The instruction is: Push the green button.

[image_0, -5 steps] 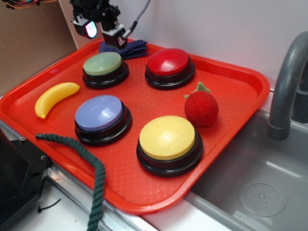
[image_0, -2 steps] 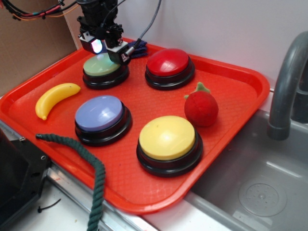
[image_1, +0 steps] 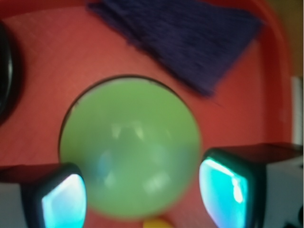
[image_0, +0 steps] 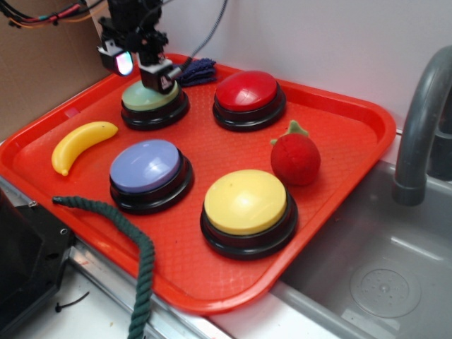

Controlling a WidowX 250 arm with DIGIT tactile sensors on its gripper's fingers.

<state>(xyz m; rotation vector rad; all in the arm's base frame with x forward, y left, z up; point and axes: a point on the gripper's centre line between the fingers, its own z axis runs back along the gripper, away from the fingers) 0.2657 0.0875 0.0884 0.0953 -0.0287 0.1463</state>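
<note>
The green button [image_0: 146, 99], a pale sage dome on a black base, sits at the back left of the red tray [image_0: 353, 134]. My gripper [image_0: 140, 70] hangs right over it, open, with one finger [image_0: 159, 76] low on the dome's top and the other [image_0: 121, 62] off its left side. In the wrist view the green button [image_1: 128, 137] fills the middle. The gripper [image_1: 142, 194] there shows its cyan pads [image_1: 223, 187] on either side of the dome's near edge. I cannot tell whether a finger touches the cap.
On the tray are a red button [image_0: 248, 90], a lavender-blue button [image_0: 146, 167], a yellow button [image_0: 246, 202], a toy banana [image_0: 79, 143], a plush strawberry [image_0: 295, 158] and a purple cloth [image_0: 198, 70]. A green rope [image_0: 134, 244] crosses the front edge. A sink [image_0: 374, 275] and faucet [image_0: 424, 120] lie to the right.
The gripper moved a little near the green button, then shifted slightly left. Nothing else moved.
</note>
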